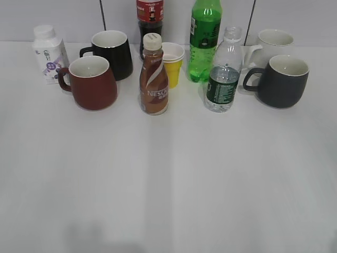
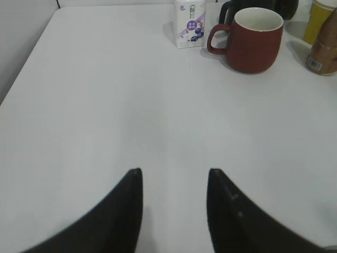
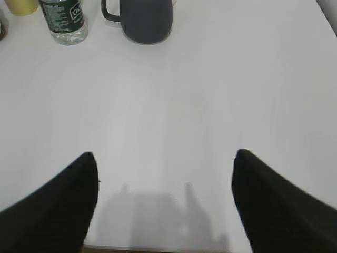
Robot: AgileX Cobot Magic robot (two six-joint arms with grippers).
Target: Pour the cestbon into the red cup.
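The cestbon (image 1: 224, 74), a clear ribbed bottle with a dark green label and no cap, stands upright right of centre at the back. Its lower part shows at the top left of the right wrist view (image 3: 64, 20). The red cup (image 1: 90, 82), maroon with a white inside, stands at the left, handle to the left; it also shows in the left wrist view (image 2: 251, 38). My left gripper (image 2: 175, 171) is open and empty over bare table, well short of the cup. My right gripper (image 3: 165, 154) is open wide and empty near the table's front edge. Neither gripper shows in the exterior view.
Between them stands a brown Nescafe bottle (image 1: 154, 76). Behind are a black mug (image 1: 111, 54), a yellow paper cup (image 1: 172, 63), a green soda bottle (image 1: 204, 39) and a dark cola bottle (image 1: 149, 16). A white carton (image 1: 49, 54) is far left; a dark grey mug (image 1: 280, 80) and a white mug (image 1: 270, 43) far right.
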